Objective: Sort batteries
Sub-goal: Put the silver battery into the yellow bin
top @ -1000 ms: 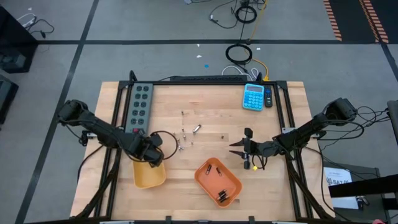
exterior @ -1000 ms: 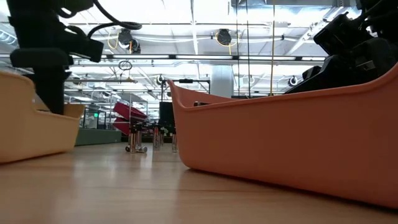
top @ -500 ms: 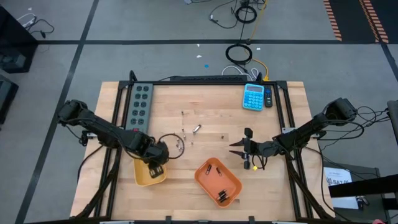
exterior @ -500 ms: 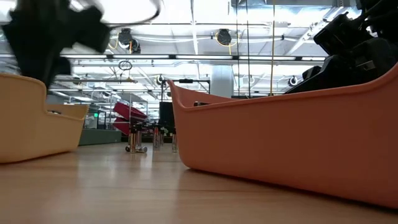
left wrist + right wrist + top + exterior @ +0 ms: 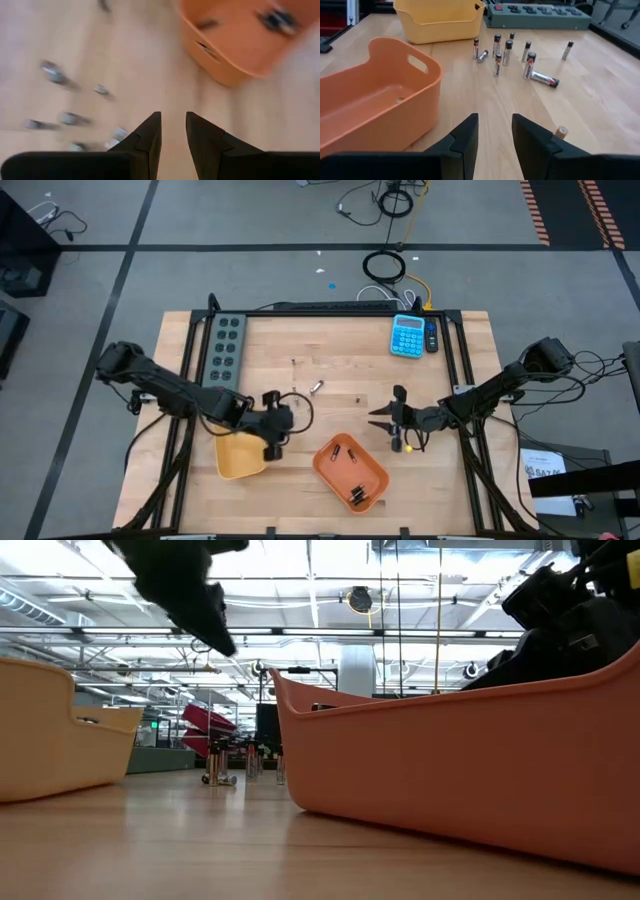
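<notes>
Several small batteries (image 5: pixel 300 392) stand or lie in the middle of the wooden table; they also show in the right wrist view (image 5: pixel 502 50) and far off in the low view (image 5: pixel 225 768). A few more lie in the orange tray (image 5: pixel 372 478). My left gripper (image 5: pixel 275 430) hangs above the table between the yellow tray (image 5: pixel 238 460) and the orange tray. Its fingers are a little apart and hold nothing (image 5: pixel 173 120). My right gripper (image 5: pixel 378 420) waits right of the batteries, open and empty (image 5: pixel 495 122).
A grey power strip (image 5: pixel 224 345) lies along the table's left side. A blue calculator (image 5: pixel 408 335) lies at the far right. One small battery (image 5: pixel 561 131) lies close to my right gripper. Bare wood shows between the trays and the loose batteries.
My left gripper has swung from over the yellow tray toward the table's right, and now hangs between the two trays, turned toward the orange tray and the loose batteries. The batteries and trays have stayed in place.
</notes>
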